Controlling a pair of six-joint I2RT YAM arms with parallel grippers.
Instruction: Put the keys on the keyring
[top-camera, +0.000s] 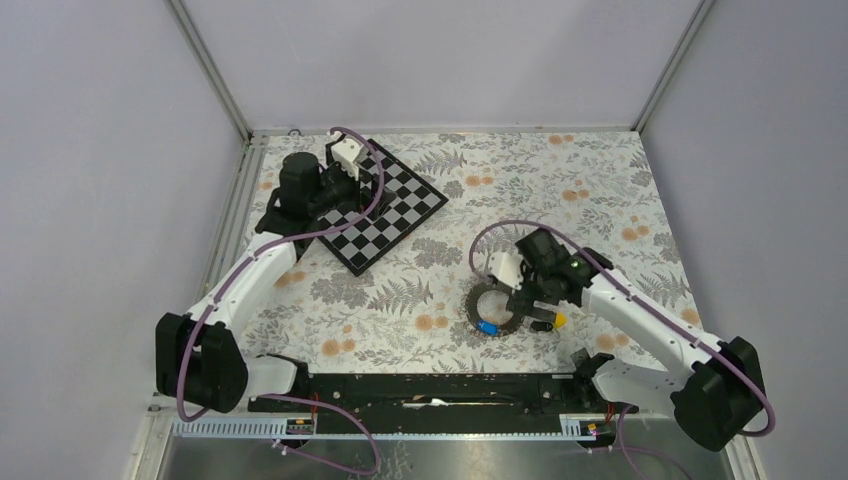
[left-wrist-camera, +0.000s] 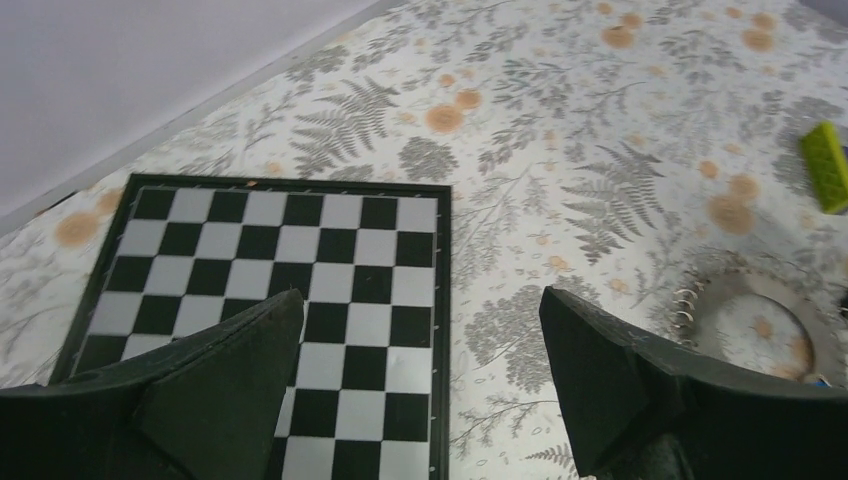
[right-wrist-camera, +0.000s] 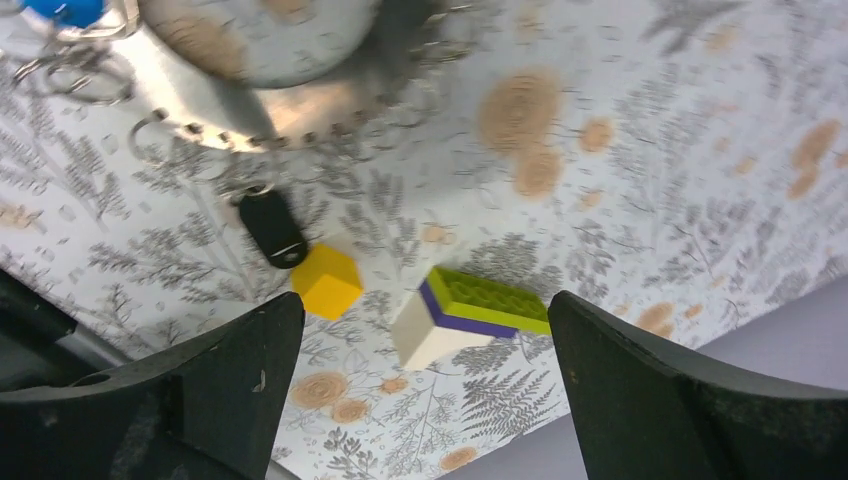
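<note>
My right hand (right-wrist-camera: 425, 310) hangs released, its fingers spread wide with nothing between them, low over the surface (right-wrist-camera: 640, 180) just beside the keyring (right-wrist-camera: 250, 95). The black key (right-wrist-camera: 272, 228) lies at the ring's outer rim with its small loop against the coil. I judge it hooked on, but I cannot confirm that. The blue key (right-wrist-camera: 62, 10) sits further round the same rim.

The yellow cube (right-wrist-camera: 328, 282) lies just beside the black key, and the purple-and-lime stick (right-wrist-camera: 480, 305) is near it. That side is crowded, so any regrasp looks easier from the ring's far side.

My left hand (left-wrist-camera: 420, 310), equally released and holding nothing, hovers over the chessboard (left-wrist-camera: 290, 290), well apart from the ring. I take that as parked out of the right arm's way. Bare surface lies open between board and ring.
</note>
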